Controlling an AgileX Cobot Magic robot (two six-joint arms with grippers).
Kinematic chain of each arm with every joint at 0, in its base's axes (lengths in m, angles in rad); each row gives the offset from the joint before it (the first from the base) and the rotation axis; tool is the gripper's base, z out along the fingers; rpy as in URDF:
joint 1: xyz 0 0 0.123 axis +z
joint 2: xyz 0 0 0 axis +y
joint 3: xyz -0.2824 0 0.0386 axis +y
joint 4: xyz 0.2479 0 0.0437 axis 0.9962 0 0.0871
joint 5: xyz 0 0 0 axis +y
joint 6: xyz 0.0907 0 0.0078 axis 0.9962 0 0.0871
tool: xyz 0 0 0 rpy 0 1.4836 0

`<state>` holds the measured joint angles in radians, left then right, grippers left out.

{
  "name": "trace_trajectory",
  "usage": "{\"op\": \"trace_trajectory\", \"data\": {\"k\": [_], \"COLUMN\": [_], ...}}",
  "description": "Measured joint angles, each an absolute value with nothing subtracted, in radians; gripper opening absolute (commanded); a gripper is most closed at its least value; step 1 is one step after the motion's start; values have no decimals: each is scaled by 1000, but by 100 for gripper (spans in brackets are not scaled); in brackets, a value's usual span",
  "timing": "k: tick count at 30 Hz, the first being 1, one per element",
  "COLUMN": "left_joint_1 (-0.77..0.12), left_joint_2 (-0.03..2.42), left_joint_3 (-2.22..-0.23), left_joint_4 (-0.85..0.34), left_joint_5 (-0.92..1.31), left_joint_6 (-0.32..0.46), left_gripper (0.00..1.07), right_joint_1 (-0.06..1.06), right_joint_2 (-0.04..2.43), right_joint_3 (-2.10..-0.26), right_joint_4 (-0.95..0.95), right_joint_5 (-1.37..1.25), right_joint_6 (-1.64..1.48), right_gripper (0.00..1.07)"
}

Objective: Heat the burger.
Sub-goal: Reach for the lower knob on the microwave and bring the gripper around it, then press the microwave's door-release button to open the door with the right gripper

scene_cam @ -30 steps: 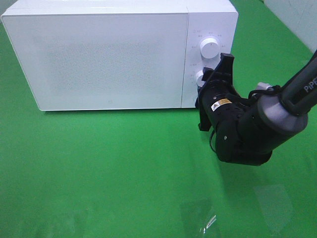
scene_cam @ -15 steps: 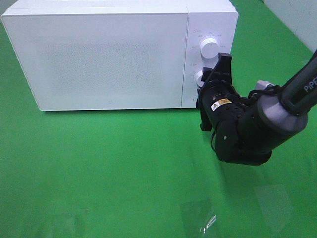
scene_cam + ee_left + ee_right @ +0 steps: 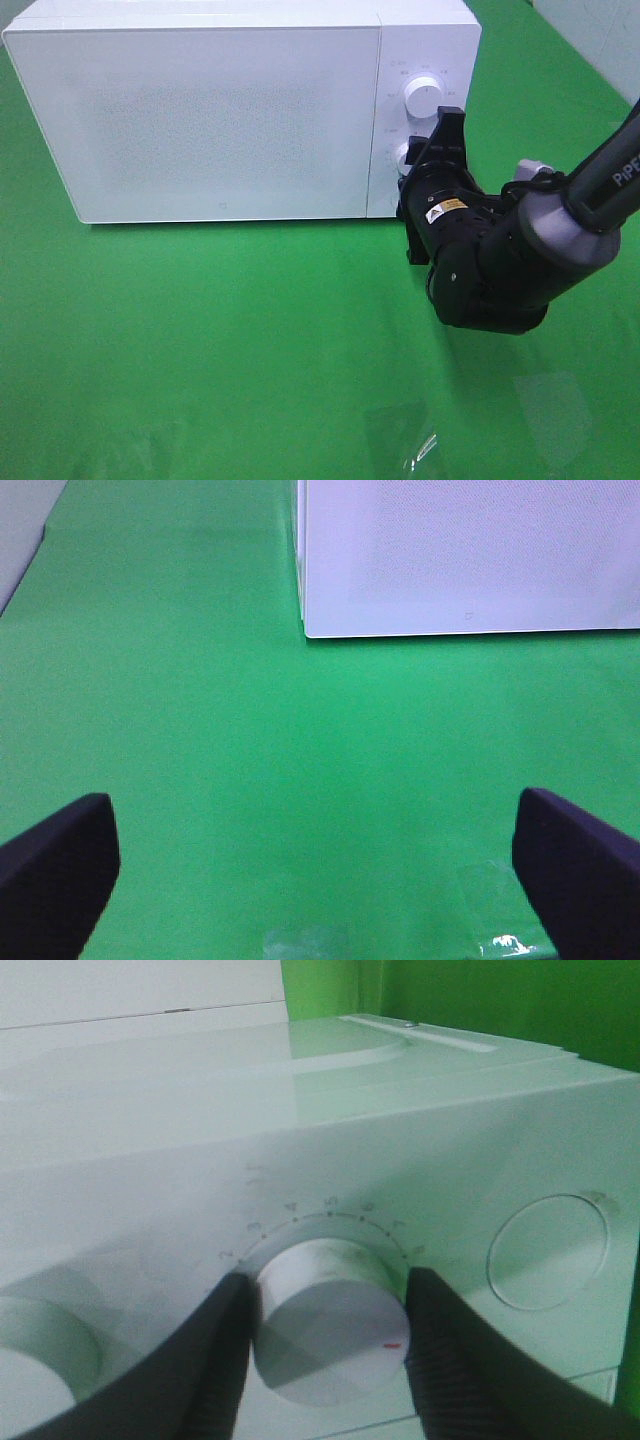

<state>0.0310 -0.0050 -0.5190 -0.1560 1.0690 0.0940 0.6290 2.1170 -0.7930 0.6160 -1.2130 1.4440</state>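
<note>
Right gripper [image 3: 328, 1300] stayed put, clasping shut microwave's [image 3: 200, 110] lower dial [image 3: 403, 157].

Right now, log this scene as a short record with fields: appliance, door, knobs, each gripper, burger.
appliance: white microwave on the green table
door: closed
right gripper: clamped on the lower knob, one finger on each side
upper knob: nothing touching it
left gripper: open, empty, above bare table
burger: not visible in any view
</note>
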Motion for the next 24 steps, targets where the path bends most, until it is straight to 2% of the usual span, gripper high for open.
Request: {"op": "trace_trajectory", "data": {"k": [4, 6, 8, 10, 12, 24], "left_joint_1": [31, 31, 31, 31, 31, 31], "left_joint_2": [-5, -5, -5, -5, -5, -5], "left_joint_3": [-519, -519, -519, -519, -519, -519], "left_joint_4": [-156, -156, -156, -156, -156, -156], "left_joint_5": [1069, 1069, 1069, 1069, 1069, 1069], "left_joint_6": [94, 94, 94, 94, 94, 94], "left_gripper": [101, 101, 101, 101, 101, 101], "right_joint_1": [637, 637, 642, 642, 642, 642], "right_joint_2": [2117, 2117, 2110, 2110, 2082, 1951], "right_joint_3": [-802, -802, -805, -805, -786, -669], "right_joint_4": [571, 571, 548, 548, 554, 564], "right_joint_5": [-1204, -1204, -1205, -1205, -1198, -1162], "right_joint_6": [1410, 1410, 1359, 1359, 1304, 1030], "right_gripper": [52, 52, 60, 60, 65, 67]}}
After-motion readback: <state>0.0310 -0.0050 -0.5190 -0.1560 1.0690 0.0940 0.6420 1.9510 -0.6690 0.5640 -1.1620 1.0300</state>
